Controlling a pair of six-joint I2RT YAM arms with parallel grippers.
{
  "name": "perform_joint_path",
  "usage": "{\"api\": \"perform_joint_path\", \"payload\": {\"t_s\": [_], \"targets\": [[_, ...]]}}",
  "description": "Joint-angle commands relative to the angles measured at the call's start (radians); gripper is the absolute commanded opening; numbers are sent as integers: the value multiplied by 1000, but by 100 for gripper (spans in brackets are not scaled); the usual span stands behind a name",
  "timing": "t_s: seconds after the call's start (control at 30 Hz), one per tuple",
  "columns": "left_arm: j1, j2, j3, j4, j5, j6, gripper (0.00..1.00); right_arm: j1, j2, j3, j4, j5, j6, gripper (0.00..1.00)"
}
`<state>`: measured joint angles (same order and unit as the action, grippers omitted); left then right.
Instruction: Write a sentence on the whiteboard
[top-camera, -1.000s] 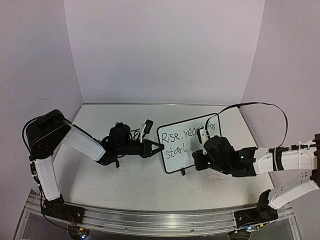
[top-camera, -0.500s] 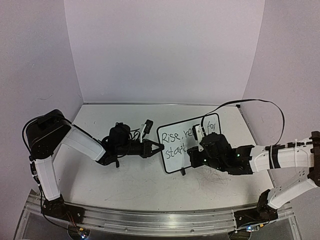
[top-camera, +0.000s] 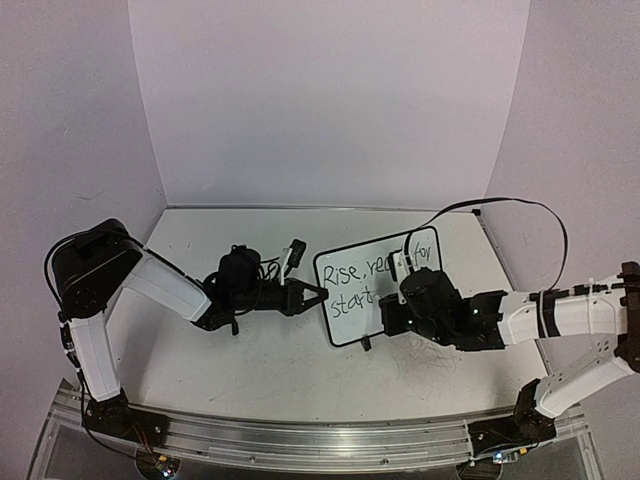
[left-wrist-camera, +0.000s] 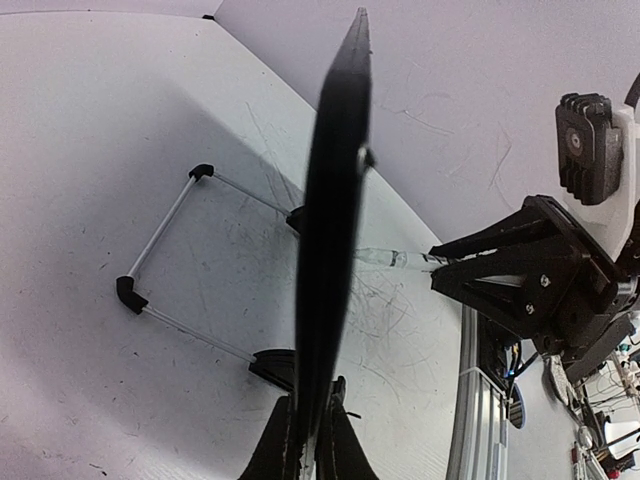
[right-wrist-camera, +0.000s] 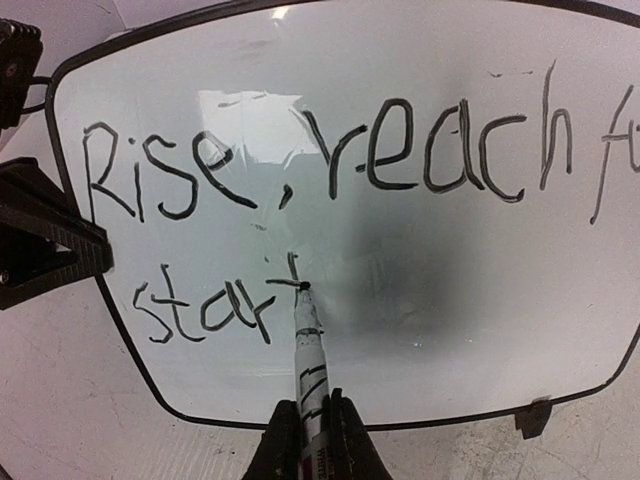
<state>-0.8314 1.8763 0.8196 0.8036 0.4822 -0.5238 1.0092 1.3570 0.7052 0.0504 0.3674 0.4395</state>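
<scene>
Both arms are reaching inward as I am operating them remotely: the left arm is stretching right from its raised shoulder, left gripper (top-camera: 316, 293) pinching the whiteboard (top-camera: 350, 325) by its edge. The right arm is crouching low and extending left, right gripper (right-wrist-camera: 312, 445) clamping a marker (right-wrist-camera: 307, 345).

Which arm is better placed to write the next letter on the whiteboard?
Right: the right gripper holds the marker, tip at the whiteboard after "start"; the left gripper clamps its edge.
</scene>
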Motion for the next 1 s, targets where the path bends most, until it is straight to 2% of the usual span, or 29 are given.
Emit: {"api": "perform_joint_path", "payload": {"t_s": [0.0, 0.13, 0.97], "targets": [[-8, -32, 6, -77, 6, -5, 0, -10, -60, -2, 7, 2, -1, 0], [-8, -32, 8, -77, 6, -6, 0, -20, -101, -32, 38, -34, 4, 0], [-8, -32, 10, -79, 7, -4, 0, -49, -27, -25, 61, -40, -14, 0]]}}
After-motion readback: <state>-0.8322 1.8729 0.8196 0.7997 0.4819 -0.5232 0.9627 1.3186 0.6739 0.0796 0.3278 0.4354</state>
